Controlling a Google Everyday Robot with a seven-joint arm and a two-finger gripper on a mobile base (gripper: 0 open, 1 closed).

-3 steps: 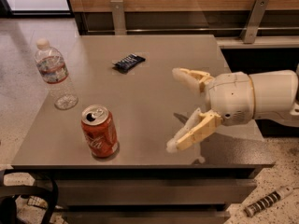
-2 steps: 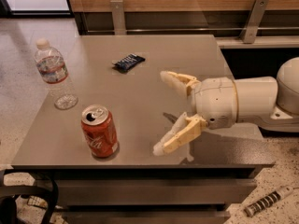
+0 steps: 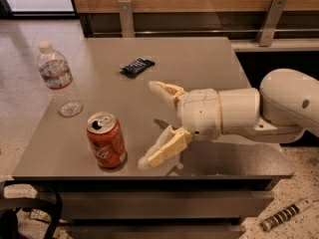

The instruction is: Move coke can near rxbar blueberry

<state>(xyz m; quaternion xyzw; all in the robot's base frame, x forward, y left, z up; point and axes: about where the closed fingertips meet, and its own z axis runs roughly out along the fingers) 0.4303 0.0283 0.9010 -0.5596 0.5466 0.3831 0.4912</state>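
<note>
The coke can (image 3: 105,140) stands upright near the table's front left edge, red-orange with a silver top. The rxbar blueberry (image 3: 137,66) lies flat, a dark navy wrapper, toward the back middle of the table. My gripper (image 3: 148,124) reaches in from the right above the table, its fingers spread wide open and empty. It is a short way to the right of the can, not touching it, and well in front of the bar.
A clear plastic water bottle (image 3: 58,78) stands at the table's left edge behind the can. The grey table (image 3: 209,63) has a wall rail with metal brackets behind it. Floor drops off to the left and front.
My gripper has moved left across the table toward the can, staying open. The can, bar and bottle have not moved.
</note>
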